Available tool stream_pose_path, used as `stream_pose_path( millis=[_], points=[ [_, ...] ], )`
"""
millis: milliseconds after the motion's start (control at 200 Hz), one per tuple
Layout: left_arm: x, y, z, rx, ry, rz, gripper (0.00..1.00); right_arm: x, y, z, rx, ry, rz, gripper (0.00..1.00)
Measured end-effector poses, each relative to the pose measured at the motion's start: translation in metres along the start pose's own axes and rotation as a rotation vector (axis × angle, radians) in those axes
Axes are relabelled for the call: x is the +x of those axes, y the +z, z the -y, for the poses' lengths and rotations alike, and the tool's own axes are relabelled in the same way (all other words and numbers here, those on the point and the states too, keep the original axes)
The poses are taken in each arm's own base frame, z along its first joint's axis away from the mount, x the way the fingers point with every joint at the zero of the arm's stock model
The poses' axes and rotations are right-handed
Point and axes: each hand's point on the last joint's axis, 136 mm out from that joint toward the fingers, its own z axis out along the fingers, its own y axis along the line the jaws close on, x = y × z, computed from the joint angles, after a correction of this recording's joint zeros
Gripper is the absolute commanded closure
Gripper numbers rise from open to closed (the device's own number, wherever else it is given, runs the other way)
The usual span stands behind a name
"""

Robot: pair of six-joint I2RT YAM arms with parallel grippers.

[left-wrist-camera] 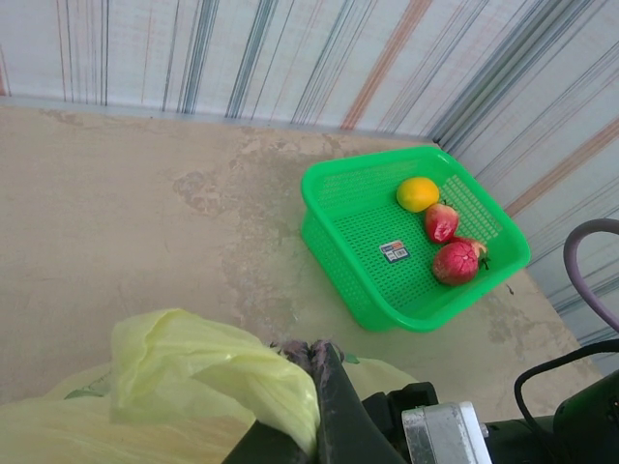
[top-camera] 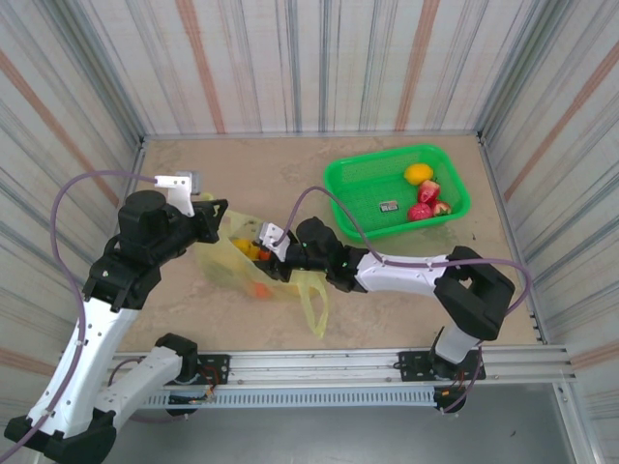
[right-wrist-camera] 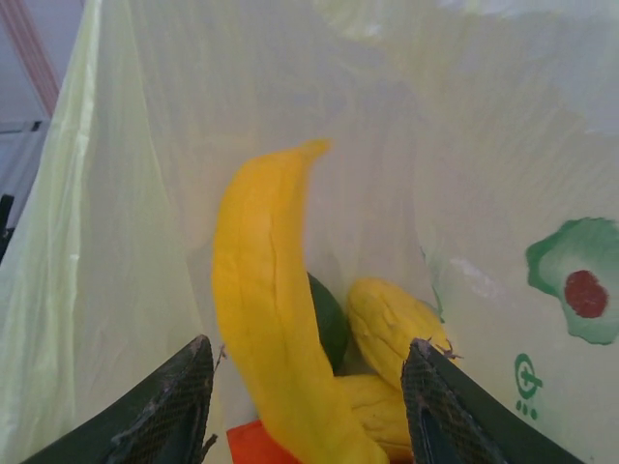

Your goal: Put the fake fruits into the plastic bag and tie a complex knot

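Right hand [right-wrist-camera: 308, 346] is sitting inside the mouth of the bag [right-wrist-camera: 126, 193] with its fingers spread apart, gripping nothing. A banana [right-wrist-camera: 261, 290] is standing between them over other yellow fruit. Left hand [left-wrist-camera: 314, 372] is pinching the bag's rim and holding it up. My worry is that the right hand, in withdrawing, could be snagging the thin plastic, dragging the rim loose or tipping fruit out. Farther off, a lemon [top-camera: 418, 174] and pomegranates [top-camera: 427, 199] are lying in the basket [top-camera: 350, 184], close to the back-right walls. Bare table [top-camera: 193, 174] is leaving room between for travelling.
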Motion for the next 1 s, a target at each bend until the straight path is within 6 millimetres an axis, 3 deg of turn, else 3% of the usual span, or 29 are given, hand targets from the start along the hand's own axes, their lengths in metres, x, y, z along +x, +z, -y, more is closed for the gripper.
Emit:
stream_pose_path(
  millis=[215, 461, 541, 616, 696, 761, 827, 997],
  points=[
    [0.0, 0.0, 0.0, -0.002, 0.0, 0.001, 1.0, -0.011, -0.015, 0.008, 0.02, 0.006, 0.001, 0.46],
    [0.0, -0.001, -0.001, -0.008, 0.0, -0.002, 1.0, -0.076, -0.072, 0.038, 0.129, 0.014, 0.129, 0.41],
    [0.0, -0.001, -0.001, -0.008, 0.0, -0.002, 1.0, -0.094, -0.097, 0.055, 0.189, 0.076, 0.151, 0.37],
    [0.0, -0.001, -0.001, -0.007, 0.001, -0.001, 1.0, -0.107, -0.124, 0.077, 0.247, 0.151, 0.149, 0.45],
    [0.0, -0.002, -0.001, -0.006, 0.001, 0.001, 1.0, -0.113, -0.16, 0.118, 0.363, 0.256, 0.14, 0.55],
    [0.0, -0.002, 0.0, -0.004, 0.002, 0.001, 1.0, -0.104, -0.188, 0.154, 0.49, 0.345, 0.122, 0.55],
    [0.0, -0.002, 0.001, 0.001, 0.003, 0.0, 1.0, -0.079, -0.216, 0.187, 0.634, 0.455, 0.081, 0.53],
    [0.001, -0.002, 0.003, 0.012, 0.005, -0.003, 1.0, 0.022, -0.277, 0.247, 0.927, 0.858, -0.134, 0.28]
  ],
)
